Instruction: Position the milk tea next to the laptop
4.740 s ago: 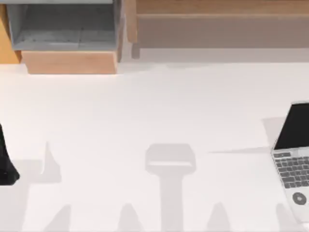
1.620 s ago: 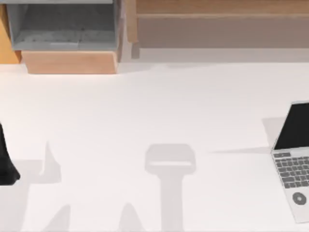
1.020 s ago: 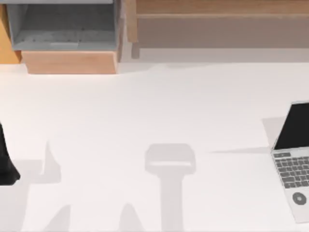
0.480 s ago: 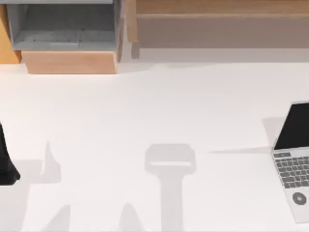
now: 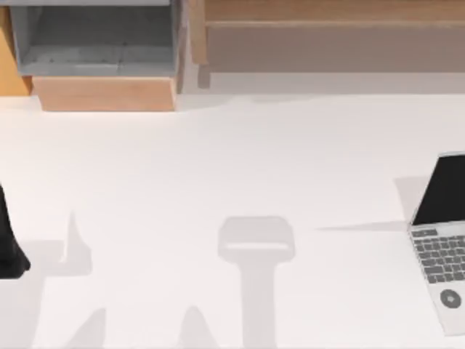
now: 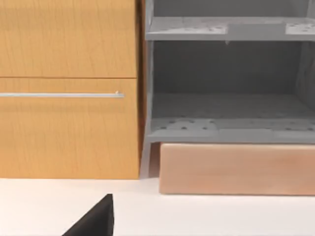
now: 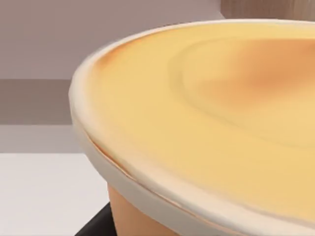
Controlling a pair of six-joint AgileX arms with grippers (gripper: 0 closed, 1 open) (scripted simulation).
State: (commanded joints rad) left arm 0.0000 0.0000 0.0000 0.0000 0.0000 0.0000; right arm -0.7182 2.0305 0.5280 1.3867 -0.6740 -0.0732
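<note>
The milk tea (image 7: 206,123) is a cup with an orange-yellow lid, a cream rim and an orange wall, and it looms very close in the right wrist view. A black part of my right gripper (image 7: 96,225) shows at the foot of the cup wall. The laptop (image 5: 445,240) lies open at the table's right edge, with a black screen, grey keyboard and round disc mark. My left arm (image 5: 9,243) is parked at the table's left edge as a black shape. A black tip of my left gripper (image 6: 93,221) shows low in the left wrist view.
A grey open shelf unit (image 5: 94,40) above a pale wooden block (image 5: 105,93) stands at the back left. Beside it is an orange wooden drawer front with a metal handle (image 6: 61,95). A long wooden shelf (image 5: 327,33) runs along the back right. The white table (image 5: 232,167) spreads between.
Over the last second nothing moves. Compared with 4.7 s ago, the two pointed shadows at the table's front right have gone.
</note>
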